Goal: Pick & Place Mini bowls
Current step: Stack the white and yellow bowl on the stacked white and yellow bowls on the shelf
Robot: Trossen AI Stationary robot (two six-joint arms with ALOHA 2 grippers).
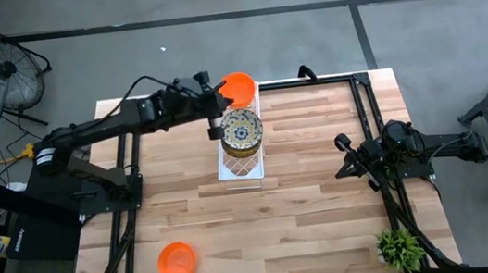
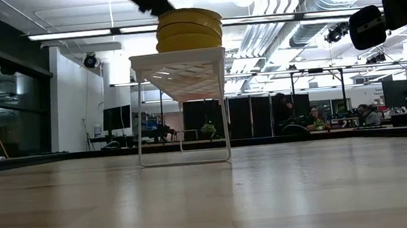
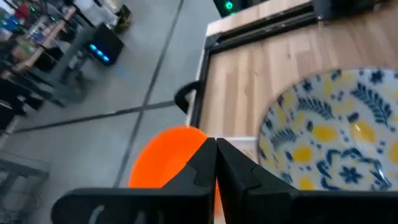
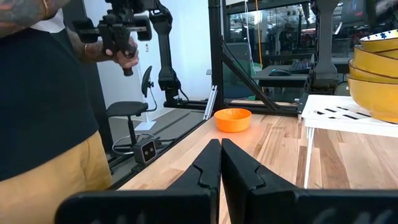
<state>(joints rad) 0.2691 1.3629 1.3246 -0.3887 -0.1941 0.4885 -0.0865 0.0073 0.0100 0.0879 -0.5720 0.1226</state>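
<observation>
left gripper [image 1: 213, 103] shut and empty next to a plain orange mini bowl [image 1: 238, 87] at the far end of the white lattice tray [image 1: 240, 167], just beside the stack of cream floral bowls [image 1: 242, 129]; thin rim grip could slip on lift or nudge that stack.

Two bowls were plain bright orange: one [image 1: 239, 87] at the white lattice tray's [image 1: 240, 167] far end, one [image 1: 176, 261] on the pale wood counter [image 1: 308, 203]. The stacked bowl [image 1: 242, 129] was cream with blue-and-yellow florals.
</observation>
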